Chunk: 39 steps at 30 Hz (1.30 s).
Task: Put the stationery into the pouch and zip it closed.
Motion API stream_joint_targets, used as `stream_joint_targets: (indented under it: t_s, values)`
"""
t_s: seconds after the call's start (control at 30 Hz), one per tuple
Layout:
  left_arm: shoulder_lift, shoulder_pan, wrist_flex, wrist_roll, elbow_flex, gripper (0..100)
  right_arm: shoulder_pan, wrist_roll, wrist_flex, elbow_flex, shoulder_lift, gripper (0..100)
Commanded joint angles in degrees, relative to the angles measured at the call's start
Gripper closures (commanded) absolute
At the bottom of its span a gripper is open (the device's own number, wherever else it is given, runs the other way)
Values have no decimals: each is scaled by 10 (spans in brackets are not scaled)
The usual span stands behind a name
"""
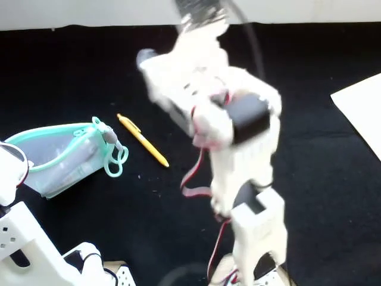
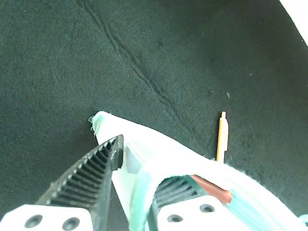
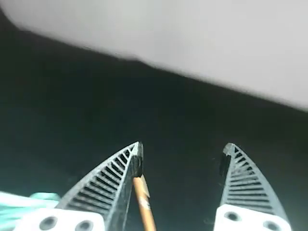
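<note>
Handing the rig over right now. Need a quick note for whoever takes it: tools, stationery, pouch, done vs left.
Left tool: looks clamped on the open rim of the mint pouch.
Right tool: open, empty, above the yellow pen.
Things: the yellow pen lies on the black mat beside the pouch, not touching it. The pouch is unzipped.
Done: at least one reddish-brown item is inside the pouch.
Left: pick up the yellow pen, put it in, zip the pouch closed.

Black table (image 1: pixel 333 208) with mint pouch (image 1: pixel 53 155), yellow pen (image 1: pixel 143 140), white sheet (image 1: pixel 363 113).
</note>
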Motion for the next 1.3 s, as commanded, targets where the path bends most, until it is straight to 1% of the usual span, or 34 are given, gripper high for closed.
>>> stream_joint_targets:
  t_s: [0.0, 0.07, 0.17, 0.27, 0.4, 0.53, 0.67, 0.9, 0.93, 1.0, 1.1, 1.13, 1.2, 1.27]
  values:
    - [4, 9, -11, -9, 27, 993, 30, 101, -15, 142, 44, 739]
    - [4, 9, -11, -9, 28, 993, 20, 142, -26, 181, 76, 739]
    - [4, 9, -11, -9, 29, 993, 0, 172, -30, 189, 120, 739]
    - [4, 9, -11, -9, 29, 993, -25, 164, -43, 189, 163, 739]
    - [4, 9, -11, -9, 29, 993, -57, 154, -97, 189, 236, 739]
    - [4, 7, -11, -9, 27, 993, -83, 154, -129, 189, 301, 739]
    - [5, 7, -11, -9, 27, 993, -92, 135, -164, 189, 344, 739]
    - [7, 7, -11, -9, 26, 993, -96, 134, -218, 189, 414, 740]
    - [7, 7, -11, -9, 26, 993, -95, 134, -223, 189, 425, 750]
    - [7, 7, -11, -9, 26, 993, -95, 136, -225, 189, 443, 821]
    - [7, 7, -11, -9, 26, 993, -95, 136, -223, 189, 458, 998]
    - [7, 7, -11, -9, 26, 993, -95, 134, -218, 189, 458, 983]
    - [7, 7, -11, -9, 26, 993, -89, 134, -207, 184, 457, 996]
    - [7, 7, -11, -9, 26, 993, -80, 133, -187, 143, 456, 991]
